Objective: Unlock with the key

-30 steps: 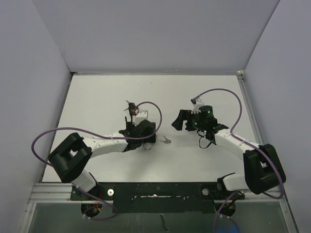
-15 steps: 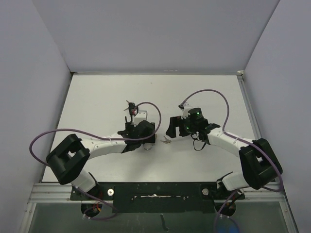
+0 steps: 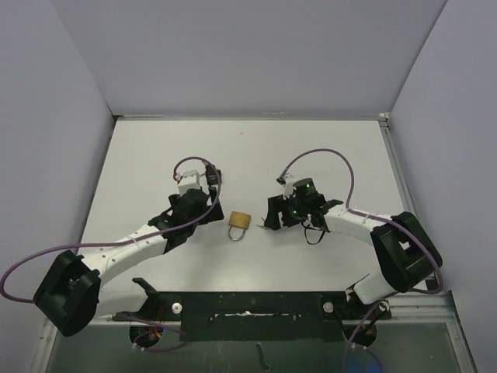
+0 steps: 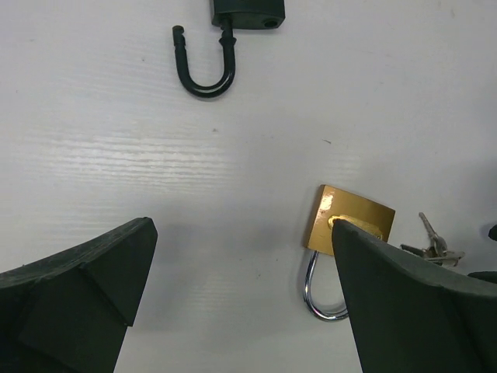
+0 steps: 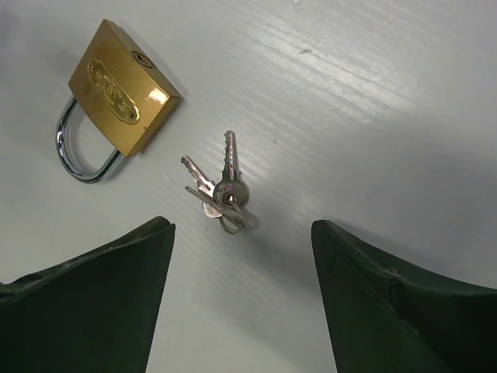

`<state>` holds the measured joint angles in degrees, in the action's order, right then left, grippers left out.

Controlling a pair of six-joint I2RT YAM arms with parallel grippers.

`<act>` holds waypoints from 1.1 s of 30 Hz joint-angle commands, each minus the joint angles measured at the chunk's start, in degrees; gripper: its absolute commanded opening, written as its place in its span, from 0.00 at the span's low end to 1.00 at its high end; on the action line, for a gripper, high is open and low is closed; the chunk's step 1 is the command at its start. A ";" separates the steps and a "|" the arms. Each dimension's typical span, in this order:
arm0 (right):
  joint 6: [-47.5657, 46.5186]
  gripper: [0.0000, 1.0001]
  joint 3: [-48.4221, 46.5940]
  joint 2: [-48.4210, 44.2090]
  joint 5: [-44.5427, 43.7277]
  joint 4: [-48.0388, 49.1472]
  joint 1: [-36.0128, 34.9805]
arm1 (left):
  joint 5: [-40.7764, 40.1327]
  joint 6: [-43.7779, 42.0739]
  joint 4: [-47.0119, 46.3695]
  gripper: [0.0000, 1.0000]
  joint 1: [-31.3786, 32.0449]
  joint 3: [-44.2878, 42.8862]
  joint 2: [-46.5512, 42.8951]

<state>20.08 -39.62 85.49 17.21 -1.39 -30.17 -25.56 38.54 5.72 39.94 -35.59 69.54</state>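
The keys [image 5: 221,194] lie on the bench [image 5: 388,93], squarely between the wide-spread fingers of the right tool [image 5: 241,227], blades pointing away from it (ring end nearest). The padlock [image 5: 120,87] sits just left of them, near the left tool [image 4: 241,233], also wide.

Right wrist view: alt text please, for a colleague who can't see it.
A small bunch of keys on a ring lies on the white table just ahead of the open right gripper. Up-left of them, not touching, a brass padlock lies flat with its shackle apparently closed.
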 commanded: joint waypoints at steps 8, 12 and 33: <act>-1.35 0.63 0.53 1.03 2.72 5.24 -2.05 | 3.60 0.90 -3.35 0.98 -1.42 1.99 -2.34; -1.27 0.55 0.68 1.86 3.25 5.91 -2.01 | 4.24 1.19 -4.26 0.98 -1.37 2.03 -1.05; -0.83 0.39 2.07 3.53 5.31 7.89 -2.46 | 4.08 1.36 -5.09 0.98 -1.47 2.55 0.31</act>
<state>19.64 -38.11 89.06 21.50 3.97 -31.99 -21.76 38.96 3.66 38.83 -33.10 69.43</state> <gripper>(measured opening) 0.401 0.977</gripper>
